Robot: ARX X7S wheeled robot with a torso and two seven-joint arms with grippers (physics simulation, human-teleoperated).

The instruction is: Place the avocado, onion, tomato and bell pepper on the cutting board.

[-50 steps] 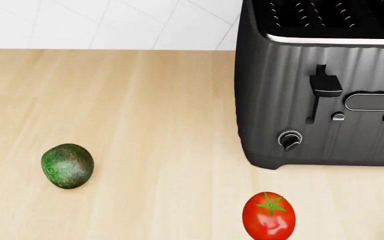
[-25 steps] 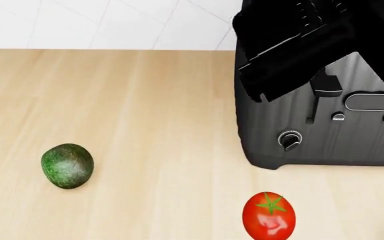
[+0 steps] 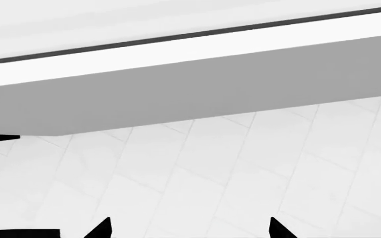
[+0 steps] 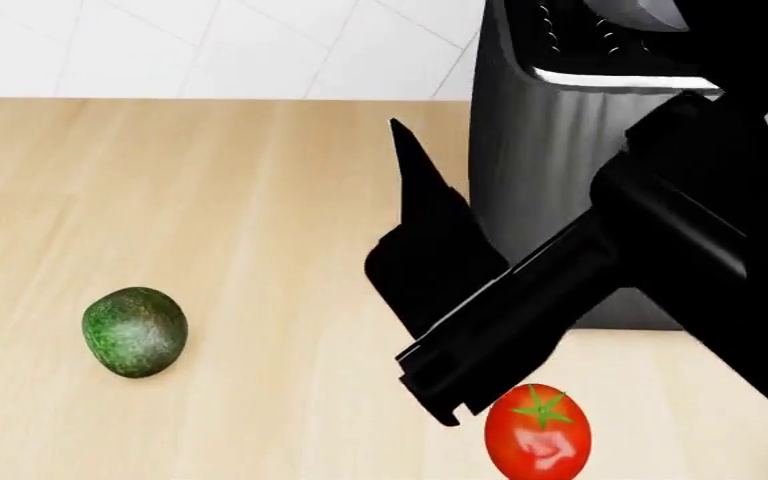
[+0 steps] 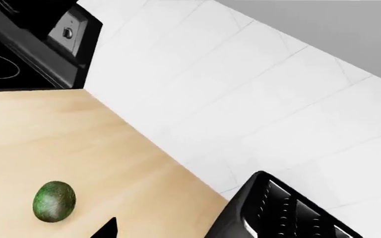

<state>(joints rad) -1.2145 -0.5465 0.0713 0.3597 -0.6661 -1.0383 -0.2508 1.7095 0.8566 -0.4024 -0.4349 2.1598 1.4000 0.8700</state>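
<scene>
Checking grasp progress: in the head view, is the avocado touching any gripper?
No, the avocado lies alone on the bare wooden counter.

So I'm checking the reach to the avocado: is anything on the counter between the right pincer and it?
Nothing visible: bare counter lies between the right pincer and the avocado. The toaster and tomato sit off to the right.

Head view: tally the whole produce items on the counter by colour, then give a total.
Green: 1, the avocado
Red: 1, the tomato
Total: 2
A green sliver at the frame's lower right edge is cut off and not counted.
</scene>
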